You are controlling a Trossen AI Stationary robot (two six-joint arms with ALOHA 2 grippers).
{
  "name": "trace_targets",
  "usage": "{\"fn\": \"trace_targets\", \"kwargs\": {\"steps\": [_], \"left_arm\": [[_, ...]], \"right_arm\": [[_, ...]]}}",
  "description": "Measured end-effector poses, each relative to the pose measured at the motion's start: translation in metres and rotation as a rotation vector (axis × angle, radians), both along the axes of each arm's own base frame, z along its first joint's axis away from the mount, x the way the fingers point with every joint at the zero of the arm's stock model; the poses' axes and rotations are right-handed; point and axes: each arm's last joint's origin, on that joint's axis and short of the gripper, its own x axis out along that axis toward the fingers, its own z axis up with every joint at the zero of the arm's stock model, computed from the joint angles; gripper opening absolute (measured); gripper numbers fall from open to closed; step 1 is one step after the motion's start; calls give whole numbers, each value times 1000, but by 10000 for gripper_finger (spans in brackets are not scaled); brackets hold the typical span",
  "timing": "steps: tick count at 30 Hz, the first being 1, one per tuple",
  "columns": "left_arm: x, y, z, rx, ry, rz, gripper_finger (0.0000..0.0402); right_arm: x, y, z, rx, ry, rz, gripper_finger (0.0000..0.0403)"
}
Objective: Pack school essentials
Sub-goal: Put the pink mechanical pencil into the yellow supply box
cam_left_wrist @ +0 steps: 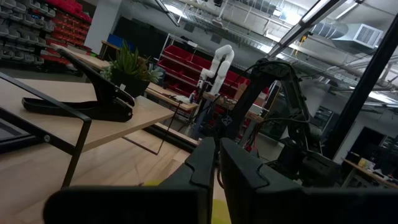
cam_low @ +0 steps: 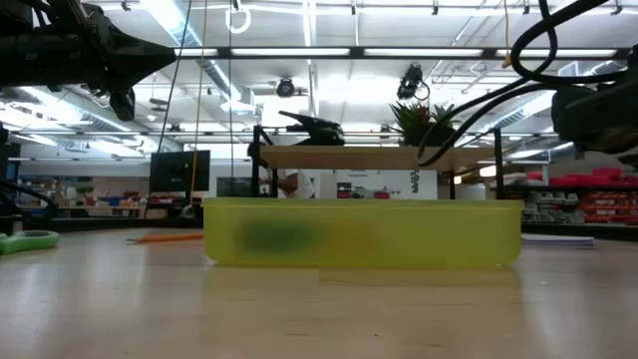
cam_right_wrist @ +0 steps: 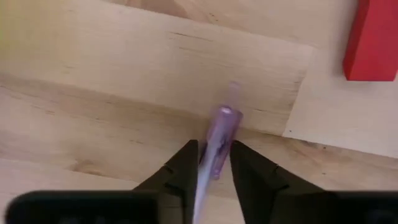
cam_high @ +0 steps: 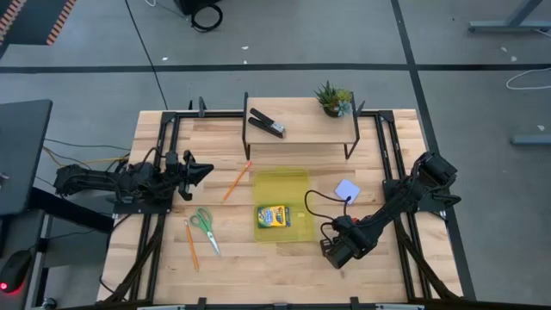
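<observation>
Workshop hall behind, red bins on shelving, strip lights overhead. Pale wood table [cam_high: 284, 258] with black frame rails.

Right gripper [cam_right_wrist: 209, 163] low over the near right part of the table, pointing down. Its fingers [cam_right_wrist: 184, 165] close on the purple pen [cam_right_wrist: 219, 134], which sits between them, tip sticking out ahead. Grasping the pen; whether it is off the wood I cannot tell. Red eraser [cam_right_wrist: 371, 38] lies on the table ahead of this gripper and off to one side, apart from the pen.

Yellow tray [cam_high: 280, 205] sits just left of the right gripper, at table centre. Crayon box [cam_high: 272, 216] is in it, at the near end. Pale blue notepad [cam_high: 347, 190] lies flat just beyond the right gripper, beside the tray's right wall.

Left gripper [cam_left_wrist: 217, 167] held above the table's left side, pointing toward centre, fingers pressed together, nothing between them. Ahead of it, one orange pencil [cam_high: 237, 181] lies slanted between it and the tray. Nearer the front edge, below that gripper: green-handled scissors [cam_high: 205, 227] and a second pencil [cam_high: 191, 244], side by side, not touching.

Raised shelf [cam_high: 301, 127] at the far side carries the black stapler [cam_high: 267, 124] and a small potted plant [cam_high: 332, 98].
</observation>
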Motion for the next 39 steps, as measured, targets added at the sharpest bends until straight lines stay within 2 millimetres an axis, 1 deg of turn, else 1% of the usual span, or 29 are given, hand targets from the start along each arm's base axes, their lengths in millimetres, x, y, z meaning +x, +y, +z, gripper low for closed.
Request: {"fn": "trace_targets", "kwargs": {"steps": [4, 7, 13, 22, 29, 33, 39], "left_arm": [[0, 0, 0, 0, 0, 0, 28], [0, 0, 0, 0, 0, 0, 33], [0, 0, 0, 0, 0, 0, 38], [0, 0, 0, 0, 0, 0, 28], [0, 0, 0, 0, 0, 0, 38], [0, 0, 0, 0, 0, 0, 36], [0, 0, 0, 0, 0, 0, 28]], "right_arm": [[0, 0, 0, -10, -6, 15, 63], [0, -1, 0, -19, -10, 33, 51], [1, 0, 1, -22, -16, 74, 58], [6, 4, 5, -12, -38, 115, 60], [14, 10, 15, 12, -78, 179, 60], [18, 13, 22, 18, -91, 206, 60], [29, 9, 39, -1, -92, 254, 60]]}}
